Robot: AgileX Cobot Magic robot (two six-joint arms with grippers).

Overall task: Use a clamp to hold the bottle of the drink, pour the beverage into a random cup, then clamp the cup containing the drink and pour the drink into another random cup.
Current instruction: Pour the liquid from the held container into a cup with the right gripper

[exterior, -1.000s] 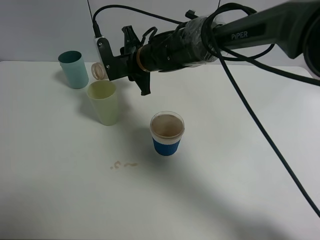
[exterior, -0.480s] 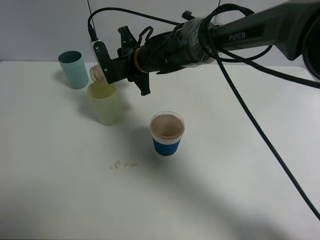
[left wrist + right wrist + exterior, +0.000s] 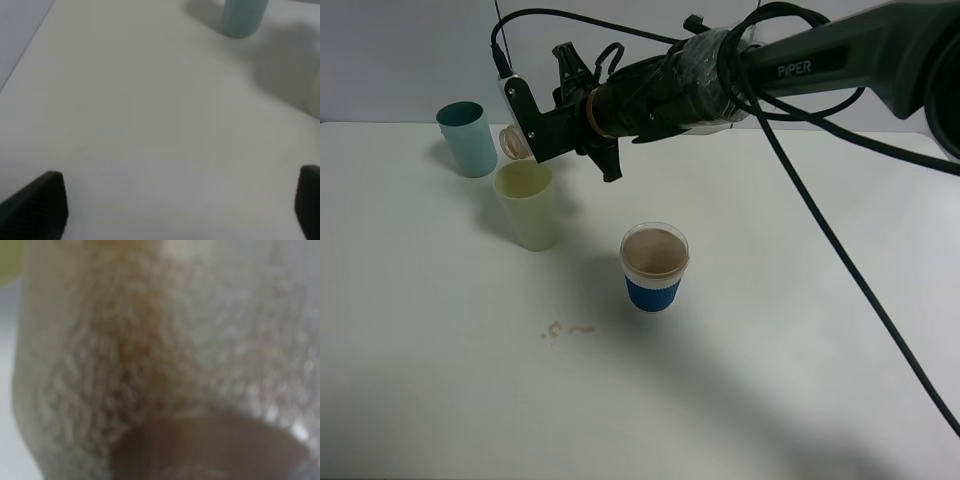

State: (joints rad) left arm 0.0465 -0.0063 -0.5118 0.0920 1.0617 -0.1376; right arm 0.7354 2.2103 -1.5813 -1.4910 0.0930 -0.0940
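Note:
My right gripper [image 3: 533, 128] reaches across to the left and is shut on the clear drink bottle [image 3: 513, 142]. The bottle is tipped on its side, its mouth just above the far rim of the pale yellow cup [image 3: 527, 205]. In the right wrist view the bottle [image 3: 150, 340] fills the frame, blurred, with brown drink [image 3: 210, 452] inside. A teal cup [image 3: 467, 138] stands behind, at the left. A blue-sleeved clear cup [image 3: 654, 266] holds brown drink. My left gripper [image 3: 172, 205] is open and empty above the table; its view also shows the teal cup [image 3: 242, 17].
A small brown spill [image 3: 566, 329] lies on the white table [image 3: 770, 350] in front of the yellow cup. The right arm and its cables [image 3: 820, 230] span the upper right. An edge of the yellow cup [image 3: 315, 97] shows in the left wrist view.
The right wrist has rolled a little further and shifted slightly up and left. The bottle's mouth stays over the yellow cup's rim. The cups have not moved.

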